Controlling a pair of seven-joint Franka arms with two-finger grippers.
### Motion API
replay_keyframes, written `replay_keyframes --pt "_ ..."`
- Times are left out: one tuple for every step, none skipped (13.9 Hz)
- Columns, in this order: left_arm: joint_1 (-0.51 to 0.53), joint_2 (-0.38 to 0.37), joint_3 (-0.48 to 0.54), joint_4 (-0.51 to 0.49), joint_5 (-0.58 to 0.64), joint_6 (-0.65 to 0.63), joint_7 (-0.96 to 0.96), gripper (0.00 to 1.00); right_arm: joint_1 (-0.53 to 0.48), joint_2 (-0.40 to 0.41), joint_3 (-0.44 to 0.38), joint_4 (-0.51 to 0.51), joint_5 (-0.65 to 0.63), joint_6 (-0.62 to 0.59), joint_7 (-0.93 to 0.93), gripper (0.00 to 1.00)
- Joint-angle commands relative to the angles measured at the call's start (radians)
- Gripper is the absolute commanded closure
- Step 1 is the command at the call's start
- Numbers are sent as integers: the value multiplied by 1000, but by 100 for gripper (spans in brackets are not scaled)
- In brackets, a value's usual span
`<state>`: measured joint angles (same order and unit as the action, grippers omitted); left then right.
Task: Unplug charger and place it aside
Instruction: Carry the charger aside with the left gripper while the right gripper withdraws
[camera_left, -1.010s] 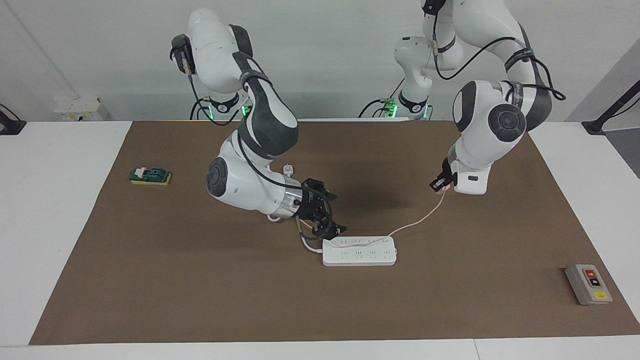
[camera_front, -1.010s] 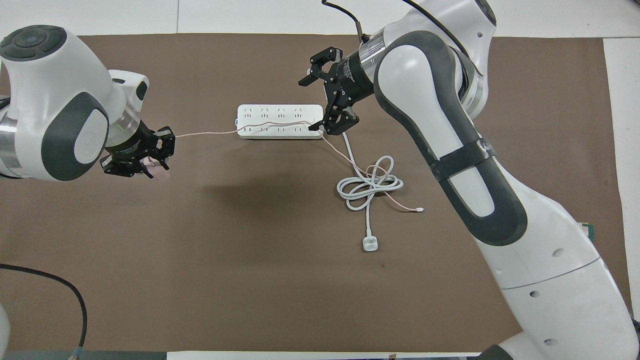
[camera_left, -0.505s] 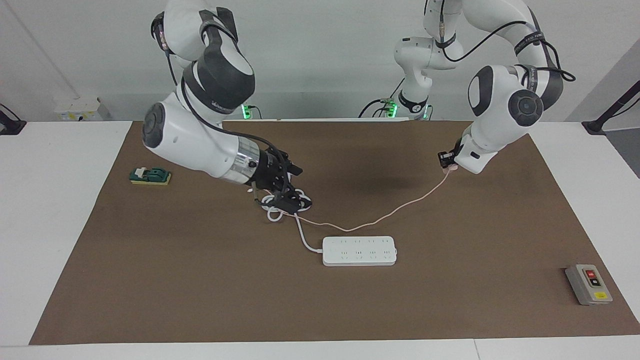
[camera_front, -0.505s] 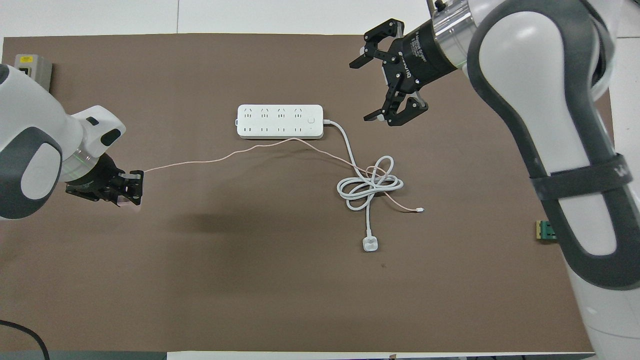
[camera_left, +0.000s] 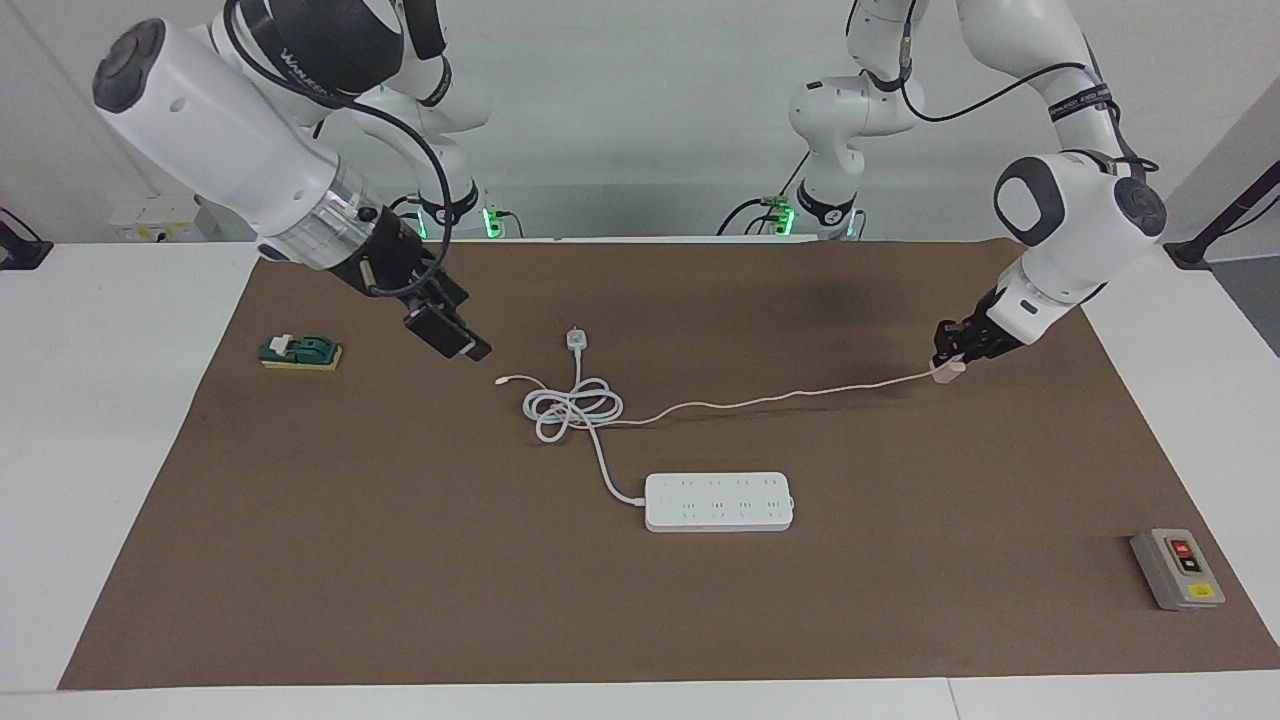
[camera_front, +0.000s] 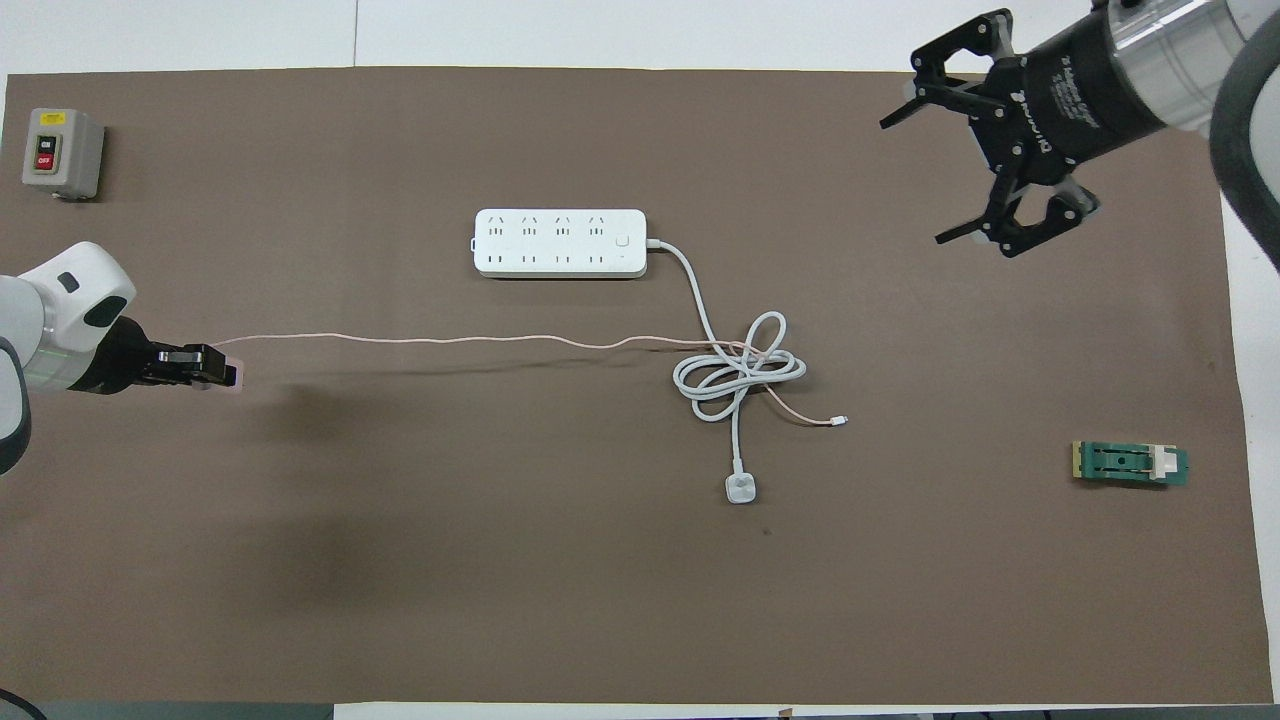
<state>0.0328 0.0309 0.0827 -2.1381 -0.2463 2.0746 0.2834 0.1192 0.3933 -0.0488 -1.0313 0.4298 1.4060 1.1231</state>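
so since the last look both arms have swung way out from the middle. the left gripper (camera_left: 950, 362) has carried the charger (camera_left: 946, 373) off toward the left arm's end of the brown mat (camera_left: 300, 560), and the pink cable (camera_left: 760, 402) that used to drape over the power strip (camera_left: 719, 502) now runs clear of it, on the side nearer the robots. the left arm comes in bent at the elbow, forearm angled down, its fingers clamped on the little pink cube low over the mat; can't tell if the cube actually touches down. the cable stretches from there to the coiled white cord (camera_left: 574, 408), crosses the coil, and its free end (camera_left: 500, 380) lies on the mat just past it.

the right gripper (camera_front: 985, 175) has lifted away from the strip and hangs in the air with its fingers spread wide, nothing in them, forearm slanting down from a raised elbow, over the mat toward the right arm's end.

a green block (camera_left: 300, 351) sits near that end's edge, and a grey switch box (camera_left: 1176, 568) near the corner at the left arm's end, farthest from the robots.
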Motion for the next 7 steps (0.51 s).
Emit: replay_keyframes --pt "18 -35 -8 -80 -47 59 40 100 -15 -63 9 -50 -121 -44 -327 0" --pt "21 -37 -8 -101 -47 82 59 100 -23 -85 9 -76 -165 -44 -441 0" --pt "22 -37 -6 -138 -47 132 72 100 -26 -108 9 -101 -207 -44 -554 0" --pt "24 -39 -6 -176 -47 189 83 100 -24 -128 9 -122 -244 -42 -656 0" --pt "41 -42 -4 -209 -45 228 109 100 -26 -151 9 -147 -291 -42 -762 0" --pt "70 -45 -4 -233 -45 251 155 100 -26 -166 9 -164 -337 -41 -845 0" --pt "96 -46 -3 -241 -42 249 202 100 -26 -178 9 -173 -371 -41 -929 0"
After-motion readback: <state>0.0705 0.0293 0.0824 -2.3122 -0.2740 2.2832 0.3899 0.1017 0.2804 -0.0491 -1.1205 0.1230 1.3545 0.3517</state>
